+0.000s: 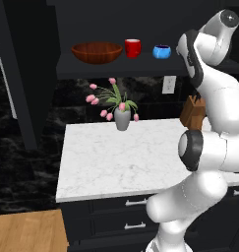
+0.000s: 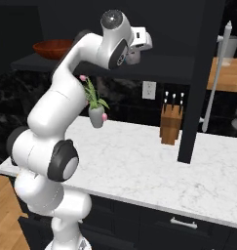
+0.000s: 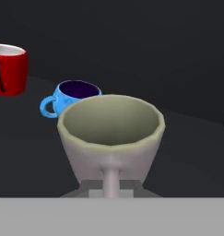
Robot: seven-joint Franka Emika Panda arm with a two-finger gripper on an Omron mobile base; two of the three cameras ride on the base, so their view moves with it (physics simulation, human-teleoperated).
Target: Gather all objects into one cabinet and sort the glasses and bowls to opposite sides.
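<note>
On the black cabinet's dark shelf (image 1: 67,67) stand the wide brown wooden bowl (image 1: 97,52), the red cup (image 1: 133,47) and the small blue cup (image 1: 162,51), left to right. In the hand view, my gripper (image 3: 111,186) is shut on the handle of the grey-beige cup (image 3: 111,133), which is upright just above the shelf (image 3: 191,152). The blue cup (image 3: 73,96) is close behind the grey-beige cup on its left, and the red cup (image 3: 9,69) is farther left. From the right base view, my hand holds the grey-beige cup (image 2: 133,56) at shelf height, right of the wooden bowl (image 2: 51,49).
A grey vase of pink tulips (image 1: 122,118) stands on the white marble counter (image 1: 116,162) under the shelf. A wooden knife block (image 2: 170,124) sits at the back right. A black cabinet upright (image 2: 198,83) hangs right of my hand. Black drawers with silver handles (image 1: 135,202) lie below.
</note>
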